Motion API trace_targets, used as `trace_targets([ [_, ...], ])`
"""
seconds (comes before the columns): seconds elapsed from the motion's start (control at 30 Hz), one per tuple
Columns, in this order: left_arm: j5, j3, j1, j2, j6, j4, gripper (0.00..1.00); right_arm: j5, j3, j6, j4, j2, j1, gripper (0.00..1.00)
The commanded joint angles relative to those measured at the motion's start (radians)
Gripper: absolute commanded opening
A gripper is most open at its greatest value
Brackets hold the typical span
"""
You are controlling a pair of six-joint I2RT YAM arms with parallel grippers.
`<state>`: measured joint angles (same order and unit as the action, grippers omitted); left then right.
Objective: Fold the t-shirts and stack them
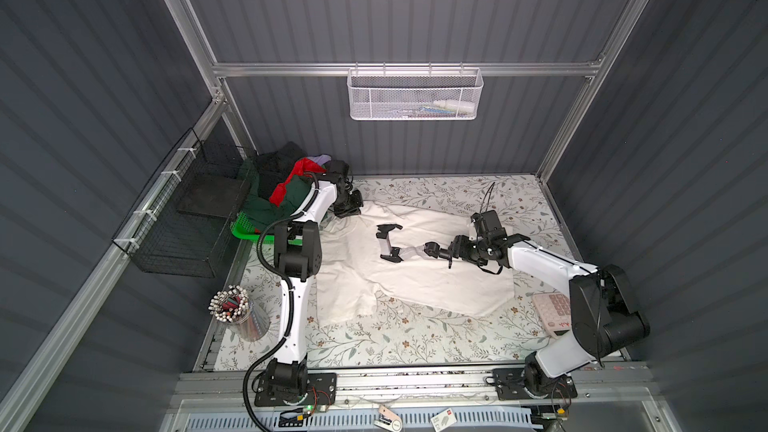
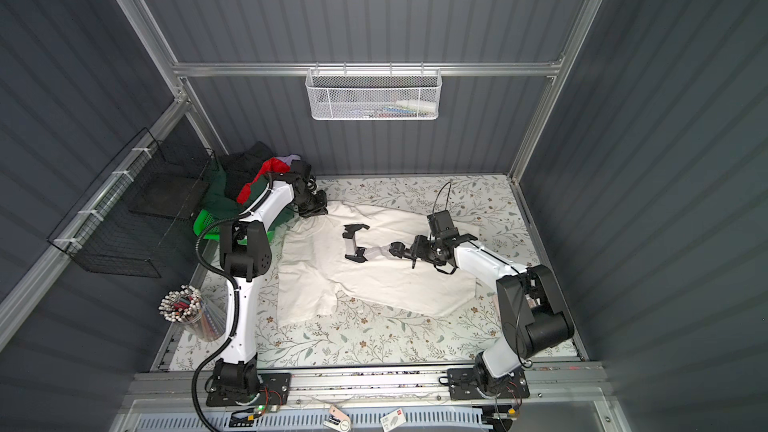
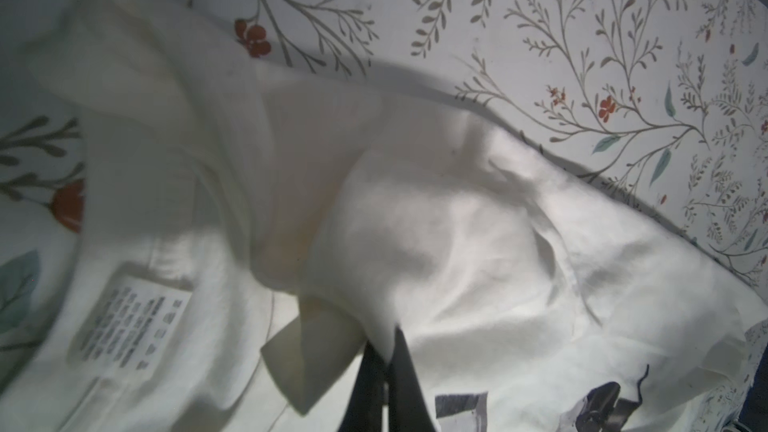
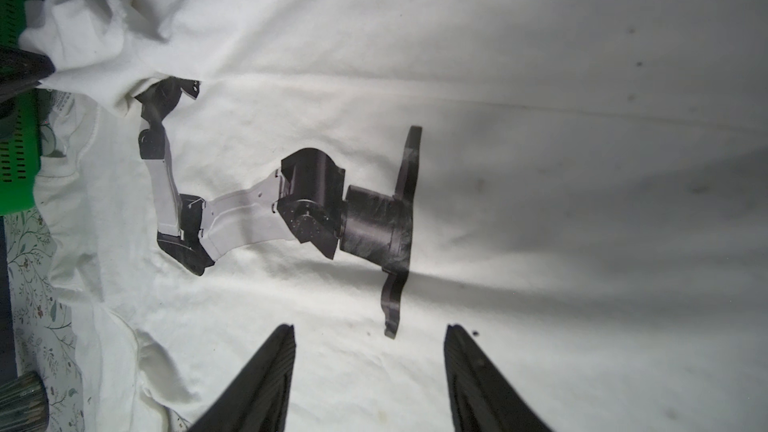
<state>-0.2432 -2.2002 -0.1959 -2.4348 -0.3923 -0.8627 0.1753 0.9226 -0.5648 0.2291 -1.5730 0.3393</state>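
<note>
Cream-white printed cloth t-shirt (image 1: 436, 284) handles limp: left gripper (image 3: 384, 371) pinches cloth near its collar, right gripper (image 4: 369, 328) gapes empty; I'd grab the hem.

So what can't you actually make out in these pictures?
- Care label on the cream t-shirt: print blurred in the left wrist view.
- White mesh basket: contents too small, veiled by mesh, in both top views.
- T-shirt pile in the green basket: count unclear; left arm covers part.
- Pinkish keypad device: half hidden behind the right arm.
</note>
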Motion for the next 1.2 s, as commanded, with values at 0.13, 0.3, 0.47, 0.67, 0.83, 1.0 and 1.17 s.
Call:
trace_targets([
  [0.13, 0.052, -0.066, -0.004, -0.017, -0.014, 0.091, 0.19, 0.003, 0.019, 0.006, 0.003, -0.005, 0.004, 0.60],
  [0.3, 0.105, 0.079, -0.023, 0.072, 0.013, 0.165, 1.00, 0.006, 0.018, 0.006, 0.006, -0.006, 0.003, 0.60],
  [0.47, 0.233, 0.384, -0.075, 0.274, 0.013, 0.336, 1.00, 0.025, 0.027, -0.005, -0.009, -0.026, 0.004, 0.60],
  [0.67, 0.188, 0.538, -0.114, 0.376, -0.062, 0.426, 0.99, 0.030, 0.029, -0.015, -0.019, -0.048, 0.004, 0.60],
  [0.83, 0.109, 0.531, -0.134, 0.327, -0.100, 0.450, 0.83, 0.030, 0.024, -0.016, -0.022, -0.053, 0.003, 0.60],
  [1.0, 0.066, 0.478, -0.135, 0.260, -0.127, 0.444, 0.64, 0.015, 0.022, -0.007, -0.010, -0.041, 0.003, 0.60],
  [1.17, 0.060, 0.454, -0.139, 0.220, -0.137, 0.439, 0.61, 0.002, 0.013, -0.001, -0.004, -0.036, 0.001, 0.60],
])
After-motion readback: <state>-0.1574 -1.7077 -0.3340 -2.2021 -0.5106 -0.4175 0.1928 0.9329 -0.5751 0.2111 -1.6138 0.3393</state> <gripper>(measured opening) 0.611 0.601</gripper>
